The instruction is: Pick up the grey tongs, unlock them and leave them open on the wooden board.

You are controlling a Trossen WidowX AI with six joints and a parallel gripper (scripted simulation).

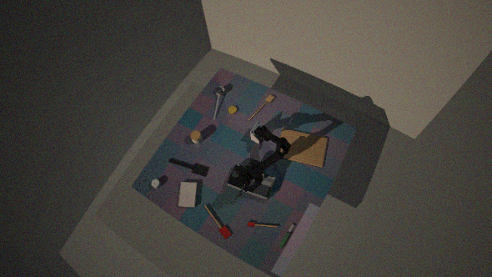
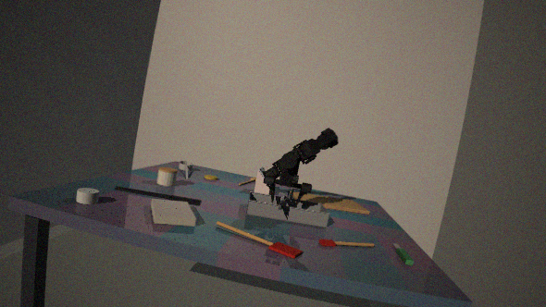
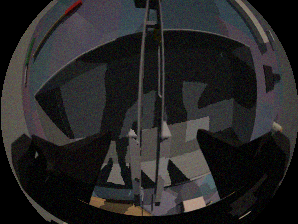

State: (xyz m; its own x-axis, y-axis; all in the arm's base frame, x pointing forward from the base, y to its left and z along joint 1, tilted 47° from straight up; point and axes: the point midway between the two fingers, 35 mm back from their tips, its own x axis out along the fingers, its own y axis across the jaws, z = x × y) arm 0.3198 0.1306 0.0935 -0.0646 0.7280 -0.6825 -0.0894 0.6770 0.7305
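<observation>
The grey tongs [image 3: 135, 165] run lengthwise up the wrist view across the dark roasting tin [image 1: 250, 193] [image 2: 287, 214] [image 3: 85, 100], their two thin arms close together. Their locking part cannot be made out. My gripper [image 1: 248, 180] [image 2: 287, 199] [image 3: 154, 135] is open, low over the tin. Its black fingers stand apart, one on each side of the tong arms, with gaps to both. In the top and exterior views, the arm and gripper hide most of the tongs. The wooden board [image 1: 317, 152] [image 2: 349, 206] [image 3: 120, 209] lies flat beyond the tin, partly in the arm's shadow.
A white block [image 1: 255, 133] [image 2: 261, 181] stands by the arm's base. A pale box [image 1: 188, 194] [image 2: 172, 213], a black spatula [image 1: 200, 168], red-headed tools [image 1: 225, 231] [image 2: 285, 250] and a green-and-white item [image 1: 286, 238] [image 2: 403, 255] lie around the tin. An orange-topped jar [image 1: 195, 136] [image 2: 167, 177] stands farther off.
</observation>
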